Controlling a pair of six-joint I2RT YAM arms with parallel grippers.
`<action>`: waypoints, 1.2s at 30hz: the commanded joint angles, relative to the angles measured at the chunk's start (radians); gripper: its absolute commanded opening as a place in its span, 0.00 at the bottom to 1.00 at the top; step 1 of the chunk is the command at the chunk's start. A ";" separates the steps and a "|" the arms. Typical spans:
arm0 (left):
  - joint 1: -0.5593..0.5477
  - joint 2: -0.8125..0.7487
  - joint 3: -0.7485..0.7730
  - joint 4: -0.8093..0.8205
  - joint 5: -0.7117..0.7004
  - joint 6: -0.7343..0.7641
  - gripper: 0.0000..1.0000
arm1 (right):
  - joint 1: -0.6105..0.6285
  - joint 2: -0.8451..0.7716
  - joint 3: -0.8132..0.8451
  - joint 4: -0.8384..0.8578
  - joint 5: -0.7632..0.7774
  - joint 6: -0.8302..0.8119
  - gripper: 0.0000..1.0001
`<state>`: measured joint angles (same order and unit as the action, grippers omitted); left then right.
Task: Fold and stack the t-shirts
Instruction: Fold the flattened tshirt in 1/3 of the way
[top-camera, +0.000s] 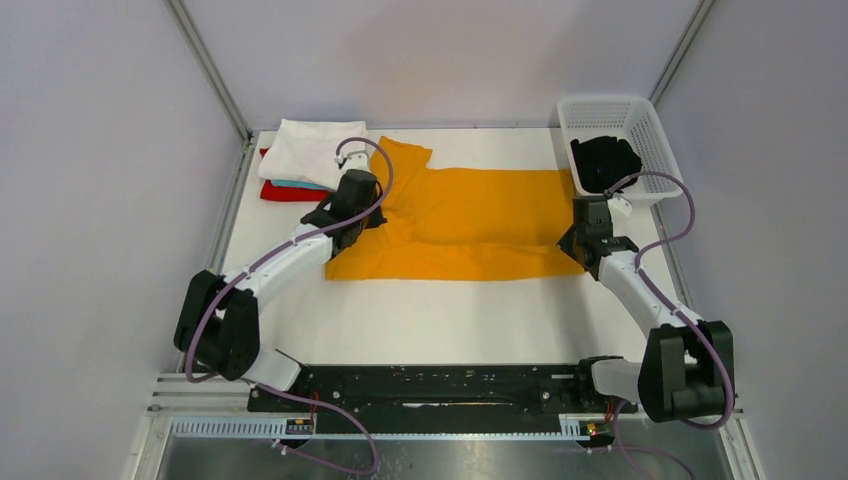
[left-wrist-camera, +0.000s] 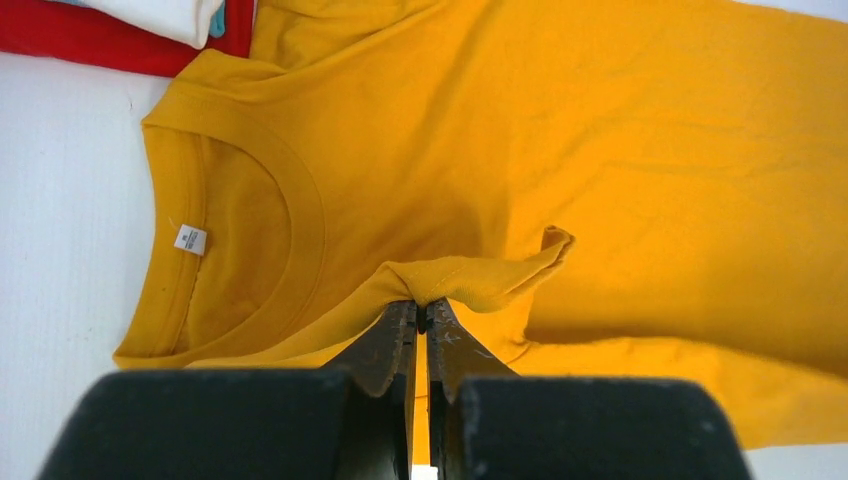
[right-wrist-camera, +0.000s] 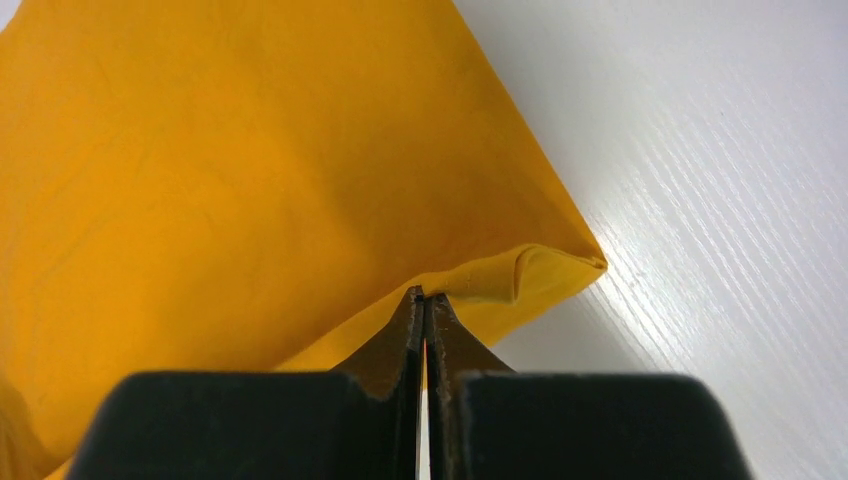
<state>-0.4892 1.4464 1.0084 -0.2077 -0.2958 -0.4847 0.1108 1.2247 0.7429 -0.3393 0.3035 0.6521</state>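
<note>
White table (top-camera: 450, 310) between pale walls is carrying the mustard-yellow t-shirt (top-camera: 480, 225), which is lying spread across its middle with the collar toward your left. Your left claw (left-wrist-camera: 420, 305) is pinching a raised fold of the cloth just beside the collar, near the neck label (left-wrist-camera: 190, 240), jaws clamped tight on the fabric. Your right claw (right-wrist-camera: 424, 295) is gripping a corner of the shirt at the opposite end, jaws likewise closed on cloth. Beyond the left claw, a folded white t-shirt (top-camera: 305, 150) is sitting on a red t-shirt (top-camera: 285, 192). A black t-shirt (top-camera: 603, 160) is lying in the basket (top-camera: 640, 120) at the far right corner.
</note>
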 joint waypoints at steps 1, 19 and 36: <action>0.024 0.041 0.080 0.088 0.036 0.029 0.00 | -0.012 0.073 0.084 0.049 0.054 0.013 0.00; 0.094 0.305 0.309 0.017 0.030 0.040 0.40 | -0.049 0.261 0.209 0.072 0.064 0.048 0.45; 0.107 0.287 0.137 0.034 0.379 -0.151 0.99 | 0.166 0.325 0.181 0.124 -0.288 -0.024 0.99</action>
<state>-0.3843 1.7378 1.1858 -0.2443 -0.0418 -0.5564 0.2031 1.4639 0.8543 -0.2764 0.1326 0.6659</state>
